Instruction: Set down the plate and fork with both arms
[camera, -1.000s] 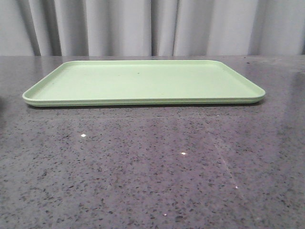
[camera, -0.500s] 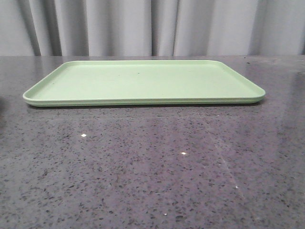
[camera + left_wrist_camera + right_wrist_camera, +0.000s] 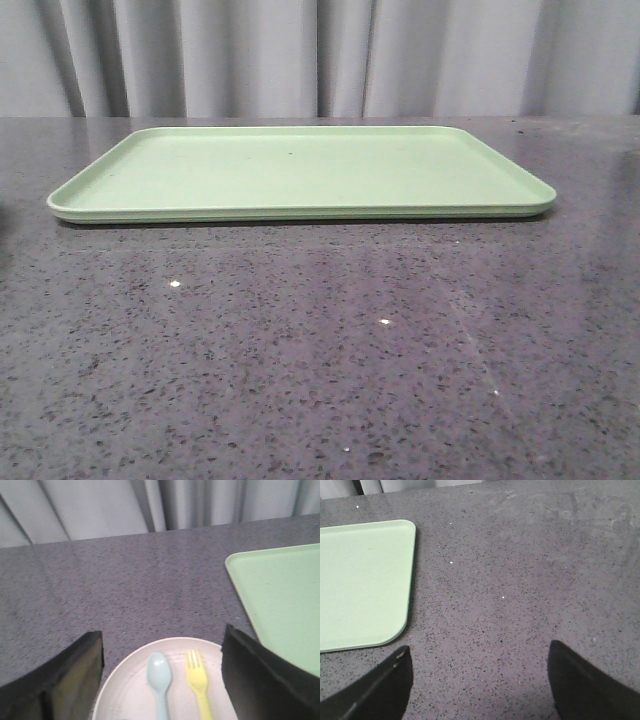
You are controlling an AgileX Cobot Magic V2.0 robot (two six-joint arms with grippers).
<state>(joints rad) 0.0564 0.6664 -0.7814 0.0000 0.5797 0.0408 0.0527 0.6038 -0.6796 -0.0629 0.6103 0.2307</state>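
- Sitting on the worktop (image 3: 125, 580) beside the tray (image 3: 280, 595), one plate (image 3: 130, 690) is carrying one yellow fork (image 3: 198, 680) and one blue spoon (image 3: 159, 680).
- Hovering over it, the left tool (image 3: 162, 672) is gaping wide, holding nothing.
- Hanging over bare worktop, the right tool (image 3: 480, 680) is gaping wide too.
- Judging ahead: grip the fork's handle, avoiding the spoon; catch the plate's rim squarely.

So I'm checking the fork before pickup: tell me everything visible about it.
The fork is small, yellow and looks like matte plastic, with short stubby tines. It lies flat inside the plate, beside the pale blue spoon without touching it, tines pointing the same way as the spoon's bowl. Its handle end runs out of frame. The open left pincer is above it, not touching.
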